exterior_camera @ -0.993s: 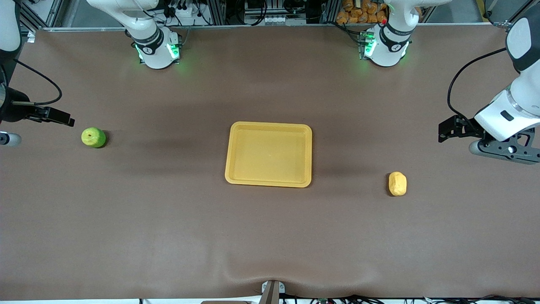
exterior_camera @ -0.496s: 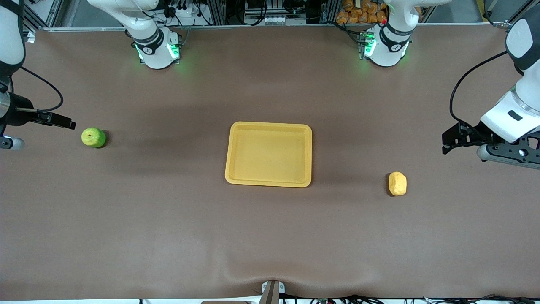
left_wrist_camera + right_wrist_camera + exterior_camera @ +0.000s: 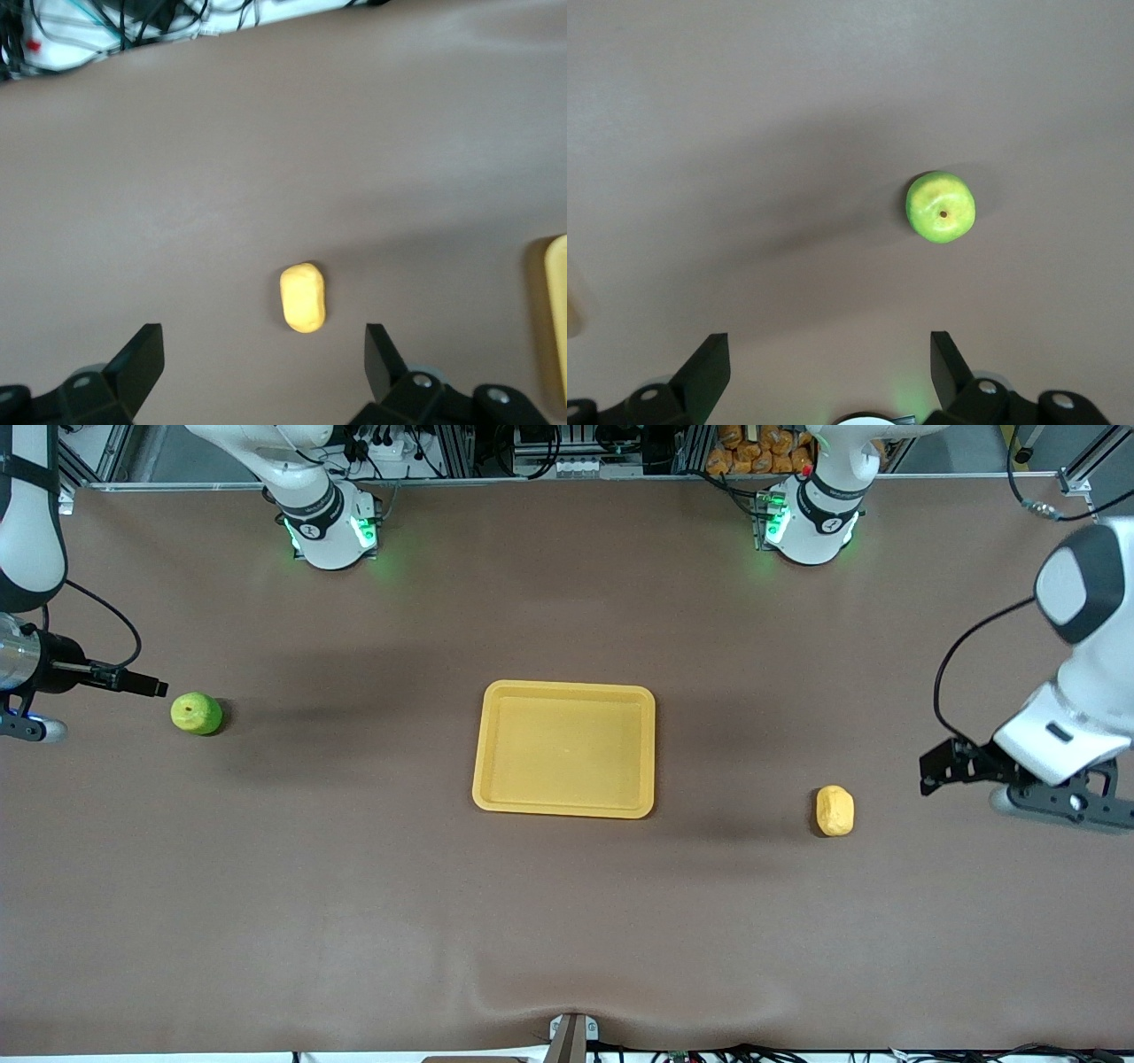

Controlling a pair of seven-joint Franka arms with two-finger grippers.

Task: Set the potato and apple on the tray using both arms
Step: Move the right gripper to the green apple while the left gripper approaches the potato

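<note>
Sitting on the table toward the right arm's end from the yellow tray [image 3: 564,749]: green apple [image 3: 197,713]; toward the left arm's end: potato [image 3: 834,810]. Hovering spread wide above them: right gripper [image 3: 830,365], left gripper [image 3: 264,365]

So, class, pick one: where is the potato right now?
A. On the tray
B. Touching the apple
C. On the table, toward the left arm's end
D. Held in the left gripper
C: the potato lies on the bare table, apart from the tray, with the open left gripper above the table near it.
</note>
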